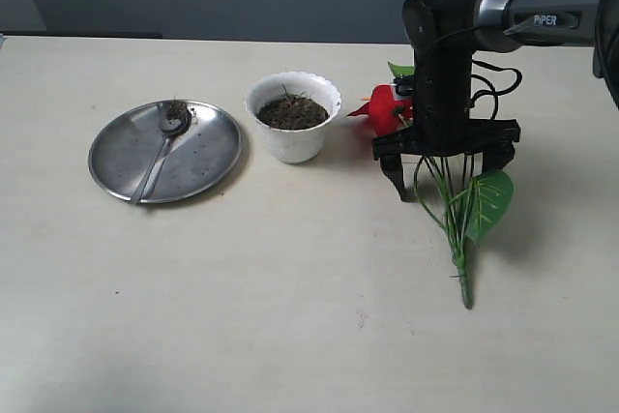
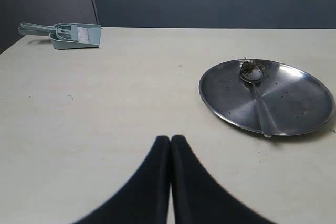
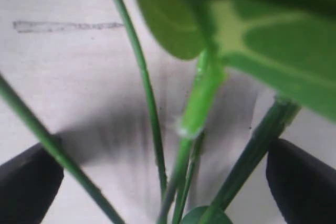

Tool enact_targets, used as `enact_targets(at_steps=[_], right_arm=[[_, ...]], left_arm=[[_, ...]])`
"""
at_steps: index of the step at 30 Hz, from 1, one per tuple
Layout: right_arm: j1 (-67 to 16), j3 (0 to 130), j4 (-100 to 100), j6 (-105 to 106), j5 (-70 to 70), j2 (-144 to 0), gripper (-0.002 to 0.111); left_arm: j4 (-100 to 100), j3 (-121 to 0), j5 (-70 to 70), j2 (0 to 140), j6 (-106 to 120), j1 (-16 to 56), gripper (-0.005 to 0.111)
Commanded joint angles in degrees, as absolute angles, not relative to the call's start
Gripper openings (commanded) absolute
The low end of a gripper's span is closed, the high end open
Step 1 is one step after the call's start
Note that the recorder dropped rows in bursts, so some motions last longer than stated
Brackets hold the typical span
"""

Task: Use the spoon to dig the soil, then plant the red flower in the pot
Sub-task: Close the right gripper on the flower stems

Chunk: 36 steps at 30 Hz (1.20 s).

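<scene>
The table (image 1: 290, 316) is bare and roomy in front. On the plate (image 1: 208, 157) rests the spoon (image 1: 160, 157), so digging looks done; planting remains. The red flower (image 1: 385, 109) lies just right of the pot (image 1: 290, 147) of soil (image 1: 292, 111), its stems between my right gripper (image 1: 453, 173)'s spread jaws, unclamped. My left gripper (image 2: 170, 182) is closed, empty.

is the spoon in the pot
No, the spoon lies on the plate, with a little soil at its bowl, and the pot stands beside the plate.
</scene>
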<state>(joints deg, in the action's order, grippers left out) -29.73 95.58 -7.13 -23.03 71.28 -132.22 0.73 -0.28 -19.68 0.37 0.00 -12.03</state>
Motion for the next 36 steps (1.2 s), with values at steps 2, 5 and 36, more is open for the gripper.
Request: enact_targets(at_steps=[2,5,36], right_arm=[[-29.8,93.9,-5.5,-22.7,70.0,-136.3,0.104],[-29.8,93.9,-5.0,-22.7,70.0,-136.3,0.104],[-29.8,93.9,1.8,-13.1,70.0,-140.5,-0.001]], left_arm=[[1.0,0.0,-19.1,0.0,0.0,-11.7,0.0],[1.0,0.0,-19.1,0.0,0.0,-11.7,0.0],[1.0,0.0,-19.1,0.0,0.0,-11.7,0.0]])
